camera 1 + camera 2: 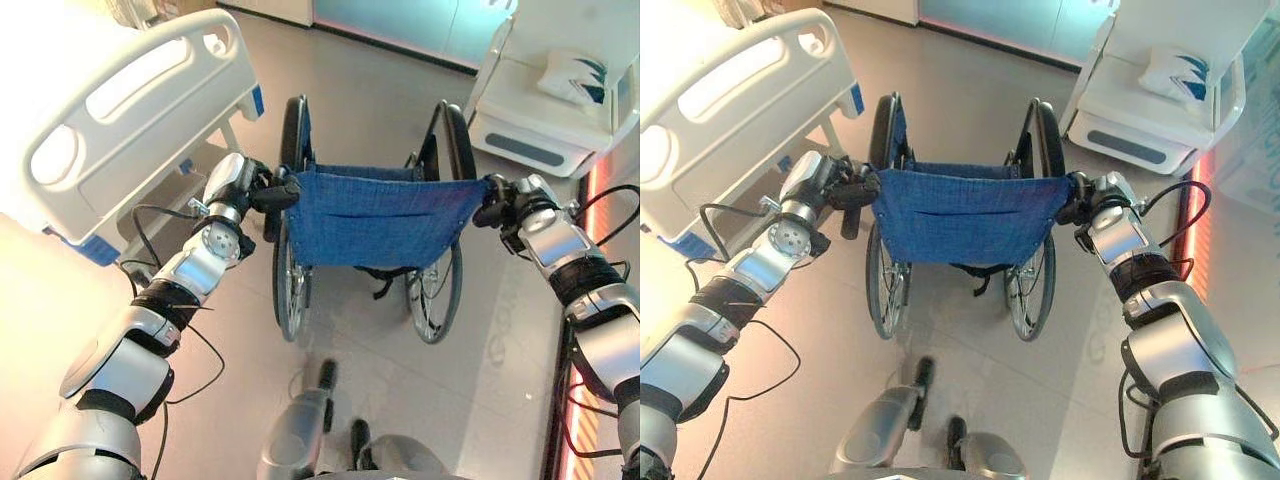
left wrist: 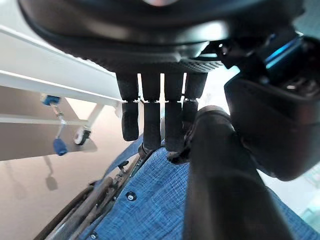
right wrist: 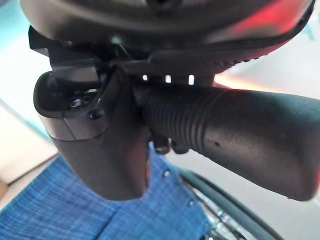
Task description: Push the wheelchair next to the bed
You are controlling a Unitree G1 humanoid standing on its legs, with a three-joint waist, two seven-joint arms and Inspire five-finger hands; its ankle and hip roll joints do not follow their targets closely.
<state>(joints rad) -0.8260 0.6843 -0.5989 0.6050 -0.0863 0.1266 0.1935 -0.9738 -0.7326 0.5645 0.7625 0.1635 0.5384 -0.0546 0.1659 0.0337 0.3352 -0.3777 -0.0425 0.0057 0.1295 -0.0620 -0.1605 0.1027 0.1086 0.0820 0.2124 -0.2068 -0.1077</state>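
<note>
Both hands, left hand (image 1: 272, 192) and right hand (image 1: 497, 206), grip the wheelchair (image 1: 372, 215) push handles with curled fingers, but the left wheel may catch the bed (image 1: 130, 95) just beside it.

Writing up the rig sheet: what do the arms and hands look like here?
Both arms are silver-grey, built of rounded shells split by black joint bands, with thin black cables looping alongside. The left hand and right hand are dark, almost black. The left hand's fingers are matte, segmented bars in a row.

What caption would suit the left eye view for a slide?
Both hands, left and right, hold the wheelchair handles, with the bed to its left.
</note>
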